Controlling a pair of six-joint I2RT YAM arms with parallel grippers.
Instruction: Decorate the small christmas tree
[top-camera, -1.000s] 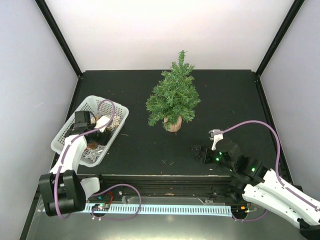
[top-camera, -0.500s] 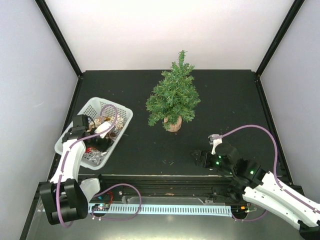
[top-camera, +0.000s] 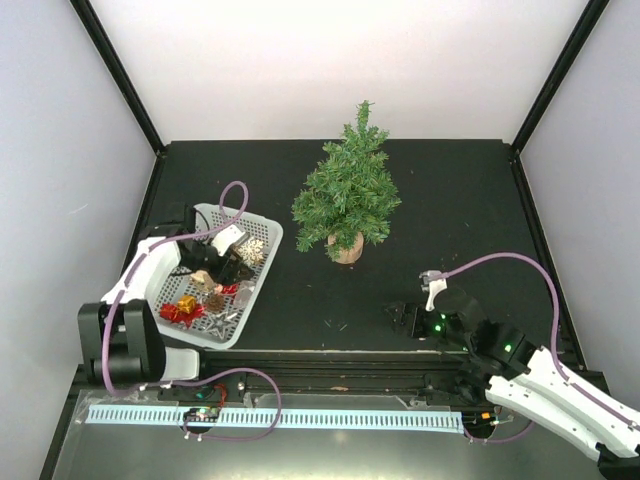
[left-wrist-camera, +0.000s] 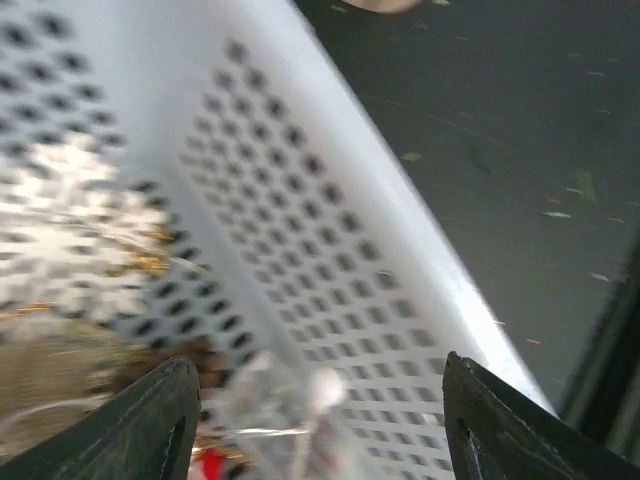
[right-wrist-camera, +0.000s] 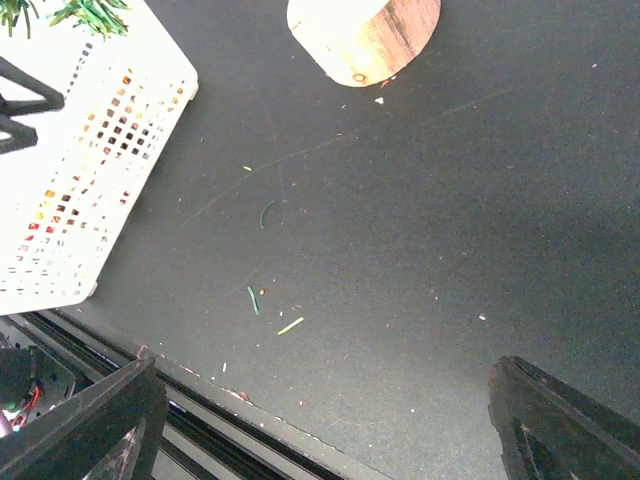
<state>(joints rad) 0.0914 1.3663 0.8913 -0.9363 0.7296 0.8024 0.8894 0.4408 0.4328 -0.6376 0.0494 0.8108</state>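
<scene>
The small christmas tree (top-camera: 347, 195) stands upright on its wood-slice base, long axis vertical, with no ornament that I can see on its branches. The white basket (top-camera: 268, 262) of ornaments sits on the table to the tree's left and nearer my bases. My left jaws are above its contents, spread wide. From them the tree lies to the right and a little farther back. My right jaws hover low over the table to the tree's near right, also spread and holding nothing. They look slightly closer to the trunk, but only the left can reach the decorations, so I judge the next pick is the left's.

From above I can see a white snowflake (top-camera: 252, 250), a red-and-gold piece (top-camera: 183, 308) and a silver star (top-camera: 215, 325) in the basket. The left wrist view is blurred. It shows the perforated wall and something pale between my left jaws, but I cannot tell what it is. The right wrist view adds the base's cut face, the basket's corner beside it, and loose needles on the table
</scene>
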